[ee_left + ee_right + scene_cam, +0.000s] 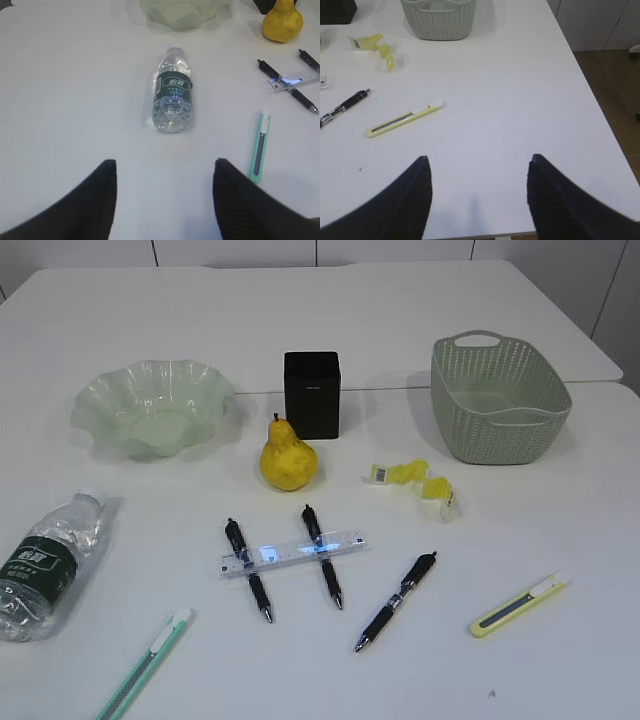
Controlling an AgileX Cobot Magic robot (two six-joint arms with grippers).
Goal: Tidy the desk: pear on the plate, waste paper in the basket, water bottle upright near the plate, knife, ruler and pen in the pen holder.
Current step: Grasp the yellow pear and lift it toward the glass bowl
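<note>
Desk, white, one lot, untidied.

Hidden or cut off: neither arm shows in the exterior view. Left gripper and right gripper appear only as dark finger pairs at the bottom of their wrist views, each pair spread apart over bare tabletop with nothing between. Ruler markings too fine to read.

Containers:
- Plate, pale green, ruffled rim, rear left; nothing in it.
- Pen holder, black, square, rear centre; interior not visible, apparently unfilled.
- Basket, grey-green, woven sides, rear right; what shows of its inside holds nothing.

Loose items:
- Pear, yellow, upright, just in front of the pen holder.
- Waste paper, yellow and white with barcode, in front of the basket, left of it.
- Water bottle, lying on its side at the left edge, cap toward the plate.
- Ruler, clear, laid across two black pens; a third pen lies to their right.
- Yellow knife, front right.
- Green knife, front left, beside the bottle.
</note>
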